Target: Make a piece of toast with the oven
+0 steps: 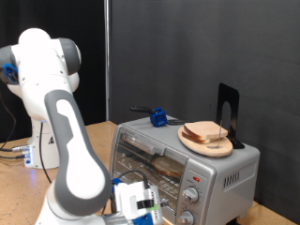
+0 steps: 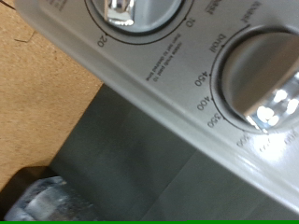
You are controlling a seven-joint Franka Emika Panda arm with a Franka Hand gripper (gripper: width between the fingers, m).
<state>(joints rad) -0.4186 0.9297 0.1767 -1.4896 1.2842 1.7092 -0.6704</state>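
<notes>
The silver-grey oven (image 1: pixel 234 169) stands on the table at the exterior view's lower right, its glass door shut. On its top a round wooden plate (image 1: pixel 192 142) carries two stacked pale, brown-crusted slices of bread (image 1: pixel 208 132). A tan shape shows dimly behind the door glass (image 1: pixel 161 166); I cannot tell what it is. My gripper (image 1: pixel 148 202) hangs low in front of the oven, close to the knob panel (image 1: pixel 193 187). The wrist view's upper right half is filled by that panel: a temperature knob (image 2: pixel 264 82) marked 350 to 450 and a second knob (image 2: pixel 124 8). One blurred finger (image 2: pixel 45 199) shows, touching neither knob.
A black upright stand (image 1: pixel 228 112) and a blue object with a dark handle (image 1: pixel 157 117) sit on the oven's top beside the plate. The white arm (image 1: pixel 66 141) fills the exterior view's left. Wooden tabletop (image 1: pixel 17 192) lies below, with a black curtain behind.
</notes>
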